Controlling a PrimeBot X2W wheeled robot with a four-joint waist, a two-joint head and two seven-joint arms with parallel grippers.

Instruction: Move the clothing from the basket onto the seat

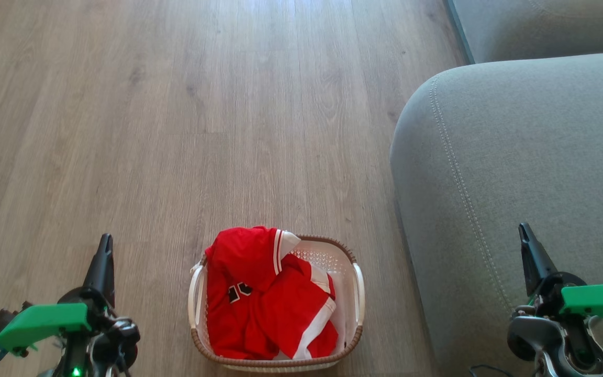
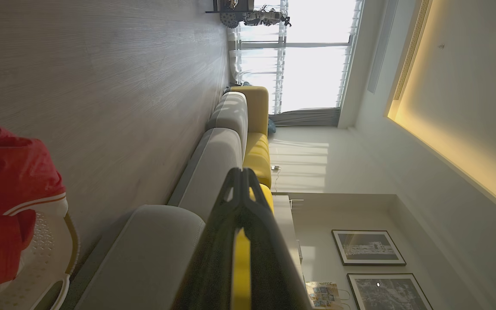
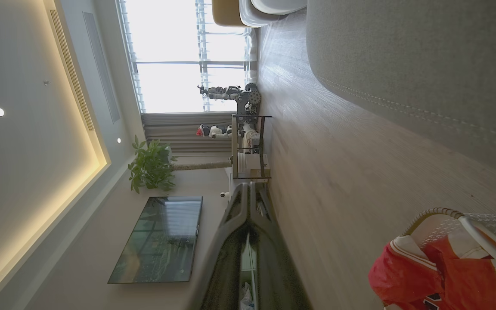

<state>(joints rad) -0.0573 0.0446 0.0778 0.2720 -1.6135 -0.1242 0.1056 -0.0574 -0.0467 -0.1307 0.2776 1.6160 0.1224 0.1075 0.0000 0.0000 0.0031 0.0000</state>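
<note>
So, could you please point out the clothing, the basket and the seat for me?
clothing (image 1: pixel 259 309): head view, middle of the red fabric heap.
basket (image 1: pixel 327 255): head view, bare white perforated far wall.
seat (image 1: pixel 521 157): head view, grey cushion top, right of the stitching.

The clothing (image 1: pixel 259 298) is soft red cloth, a bit shiny. The basket (image 1: pixel 327 256) is white plastic with tiny holes and a brown woven-look rim. The seat (image 1: pixel 516 157) is rough, matt grey cloth. The floor (image 1: pixel 176 131) is smooth wood. My left gripper (image 1: pixel 105 239) looks dark and matt.
</note>
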